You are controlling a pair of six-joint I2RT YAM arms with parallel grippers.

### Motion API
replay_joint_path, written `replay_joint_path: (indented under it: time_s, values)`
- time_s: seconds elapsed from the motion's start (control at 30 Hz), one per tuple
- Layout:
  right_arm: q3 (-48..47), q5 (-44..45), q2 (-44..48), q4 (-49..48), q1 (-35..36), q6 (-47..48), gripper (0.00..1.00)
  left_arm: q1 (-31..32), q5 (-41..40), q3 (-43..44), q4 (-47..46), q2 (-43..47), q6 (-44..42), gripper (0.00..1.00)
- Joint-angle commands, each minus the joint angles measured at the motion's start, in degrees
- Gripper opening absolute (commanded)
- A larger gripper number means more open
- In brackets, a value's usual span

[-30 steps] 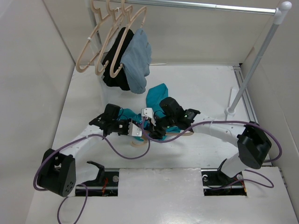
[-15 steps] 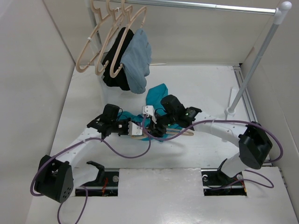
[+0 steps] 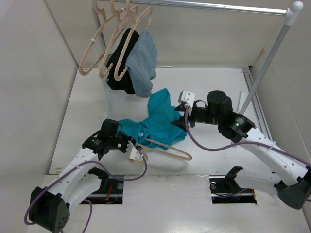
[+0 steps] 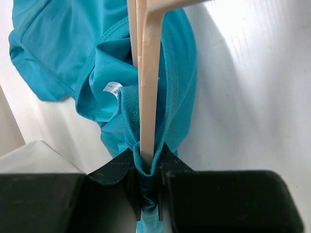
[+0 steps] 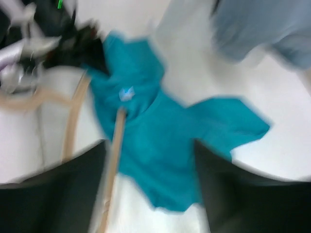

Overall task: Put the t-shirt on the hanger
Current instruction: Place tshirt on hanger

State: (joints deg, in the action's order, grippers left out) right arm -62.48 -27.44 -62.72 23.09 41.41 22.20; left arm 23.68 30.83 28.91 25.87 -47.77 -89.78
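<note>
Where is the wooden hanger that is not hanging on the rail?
In the top view, the hanger is at the front middle of the table, partly inside the t-shirt; the left pincer clamps it with some cloth.

Metal rail (image 3: pixel 204 6) runs across top, rear of the table. White post (image 3: pixel 270 53) carries its R end, w/ foot (image 3: pixel 239 115) on the white table (image 3: pixel 214 82). L end of rail: spare hangers (image 3: pixel 92 42), pale wood, bunched and tilted. Black garment (image 3: pixel 118 73) and grey-blue garment (image 3: pixel 142 60) hang among them, touching, the grey-blue one on the R. Plain pale wall (image 3: pixel 29 82) at L. R wrist view: grey-blue garment only a blur, upper R.
</note>
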Motion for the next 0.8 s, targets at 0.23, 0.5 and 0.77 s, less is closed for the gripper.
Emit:
replay_joint_path:
  time_s: [0.23,0.5,0.77]
  values:
    - [-10.63,12.05,-30.34,-8.24,6.65,-11.21,0.69,0.75,-0.68,0.27,5.6,0.13,-9.98,0.0]
    - [-22.33,16.8,-44.41,-5.25,11.06,-10.51,0.7,0.75,-0.16,-1.04,5.08,1.89,-8.67,0.0]
    - [-24.09,22.59,-50.29,-8.78,11.59,-15.86,0.47,0.75,0.99,0.18,3.75,0.13,-4.45,0.0]
